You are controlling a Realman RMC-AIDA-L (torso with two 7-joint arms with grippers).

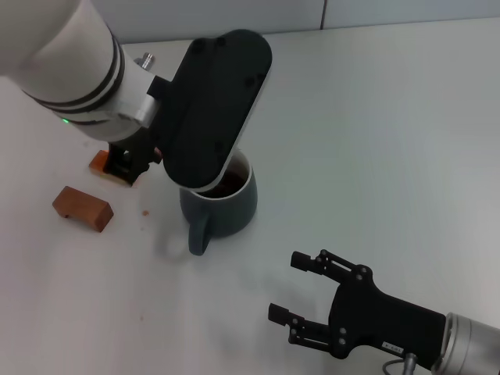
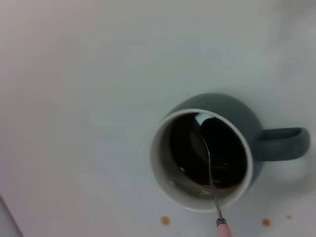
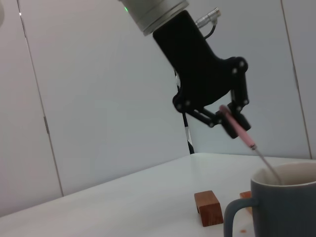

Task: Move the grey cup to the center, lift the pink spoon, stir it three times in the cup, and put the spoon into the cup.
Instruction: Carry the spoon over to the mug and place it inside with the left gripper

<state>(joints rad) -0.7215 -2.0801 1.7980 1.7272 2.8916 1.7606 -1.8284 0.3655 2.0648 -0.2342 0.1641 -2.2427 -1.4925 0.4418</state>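
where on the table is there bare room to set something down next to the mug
Bare white table stretches beyond the dark blue-grey ceramic mug toward the robot's right, up to the open right claw. It is crowded on the mug's left: two brown rectangular blocks, small brown spots, and the left claw holding the pink-handled metal spoon over the mug.

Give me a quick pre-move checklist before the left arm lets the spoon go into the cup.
1. Left gripper clamped on the pink spoon: ok.
2. Spoon bowl inside the grey cup, in the dark liquid: ok.
3. Cup upright on the table: ok.
4. Right gripper open and apart from the cup: ok.
5. Brown blocks apart from the cup: ok.
6. Three stirs completed: cannot tell.
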